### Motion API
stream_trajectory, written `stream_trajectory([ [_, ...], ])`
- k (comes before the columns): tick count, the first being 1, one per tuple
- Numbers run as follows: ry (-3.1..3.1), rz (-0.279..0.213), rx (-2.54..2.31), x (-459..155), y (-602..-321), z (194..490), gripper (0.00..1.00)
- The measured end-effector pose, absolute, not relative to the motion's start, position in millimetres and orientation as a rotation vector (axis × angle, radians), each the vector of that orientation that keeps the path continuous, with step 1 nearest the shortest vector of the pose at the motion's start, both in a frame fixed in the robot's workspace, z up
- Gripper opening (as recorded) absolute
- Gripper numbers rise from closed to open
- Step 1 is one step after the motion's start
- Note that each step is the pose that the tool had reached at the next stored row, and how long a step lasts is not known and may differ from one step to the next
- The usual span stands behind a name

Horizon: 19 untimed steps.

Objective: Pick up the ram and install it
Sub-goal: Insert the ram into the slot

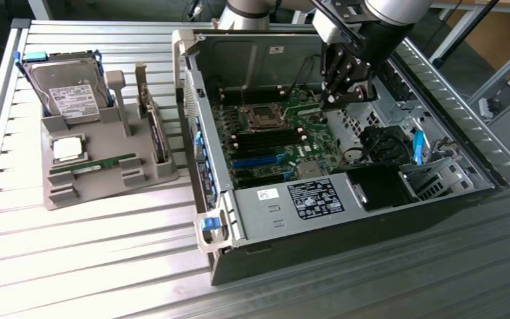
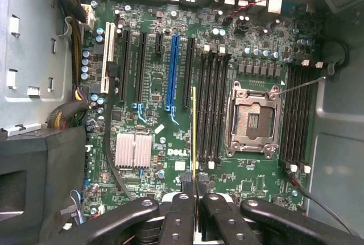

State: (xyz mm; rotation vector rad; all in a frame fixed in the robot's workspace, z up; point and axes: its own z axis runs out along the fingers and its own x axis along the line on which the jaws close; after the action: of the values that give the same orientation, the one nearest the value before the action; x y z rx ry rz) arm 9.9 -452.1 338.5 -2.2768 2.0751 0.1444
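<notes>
My gripper (image 1: 335,98) hangs inside the open computer case (image 1: 197,100), above the motherboard (image 1: 277,143). In the wrist view its fingers (image 2: 181,211) are pressed together on the ram (image 2: 193,131). I see the ram edge-on, as a thin yellowish-green line pointing down at the board. It hangs over the bank of black memory slots (image 2: 210,108), which lies beside the open CPU socket (image 2: 252,117), and runs parallel to them. Whether the ram's lower edge touches a slot cannot be told.
A grey holder (image 1: 104,189) at the exterior view's left carries a hard drive (image 1: 69,86), a silver CPU chip (image 1: 67,147) and another green stick (image 1: 95,164). Around the gripper stand the case walls, a power supply (image 1: 313,198), a blue slot (image 2: 172,69) and a heatsink (image 2: 134,149).
</notes>
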Motion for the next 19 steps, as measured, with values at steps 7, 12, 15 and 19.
stream_trajectory([
  [7, 2.075, 0.144, -2.277, 9.9, -452.1, 334.1, 0.11],
  [12, 2.075, 0.144, -2.277, 9.9, -452.1, 331.9, 0.11],
  [15, 2.075, 0.144, -2.277, 9.9, -452.1, 330.0, 0.11],
  [19, 2.075, 0.144, -2.277, 9.9, -452.1, 326.9, 0.11],
])
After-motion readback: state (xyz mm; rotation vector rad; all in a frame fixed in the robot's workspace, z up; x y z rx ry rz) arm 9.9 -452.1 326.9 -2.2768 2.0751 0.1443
